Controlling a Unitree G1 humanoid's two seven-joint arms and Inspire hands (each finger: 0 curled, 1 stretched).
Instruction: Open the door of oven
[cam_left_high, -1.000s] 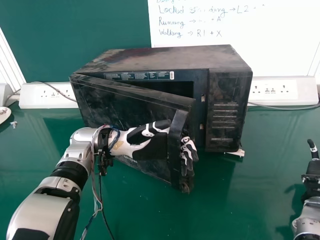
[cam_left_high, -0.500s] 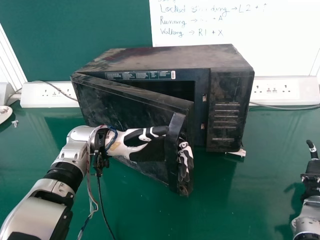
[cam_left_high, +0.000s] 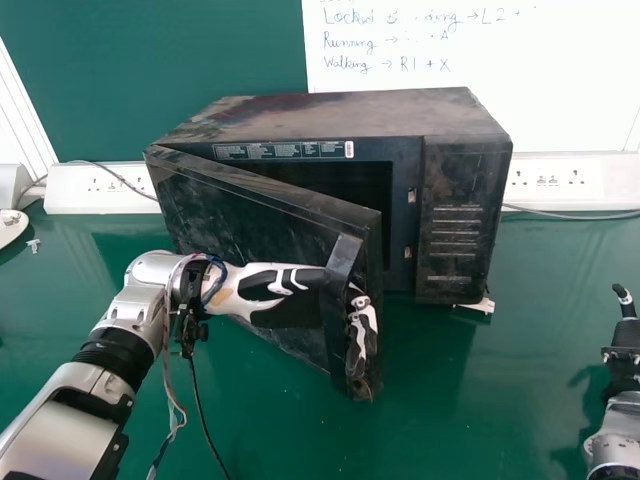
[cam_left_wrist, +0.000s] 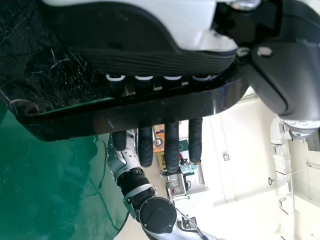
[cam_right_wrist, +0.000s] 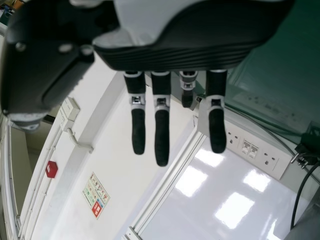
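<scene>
Your left hand (cam_left_high: 288, 313) has its black-and-white fingers fairly straight and slightly spread, slipped behind the black curved handle (cam_left_high: 345, 260); how firmly they touch it, you can't quite make out. Outward: scuffed black rectangular door (cam_left_high: 265, 215) partly open on the boxy black oven (cam_left_high: 340, 108), glossy green table (cam_left_high: 440, 390) below, your black-and-silver right hand (cam_left_high: 625, 362) at the head view's right edge.
</scene>
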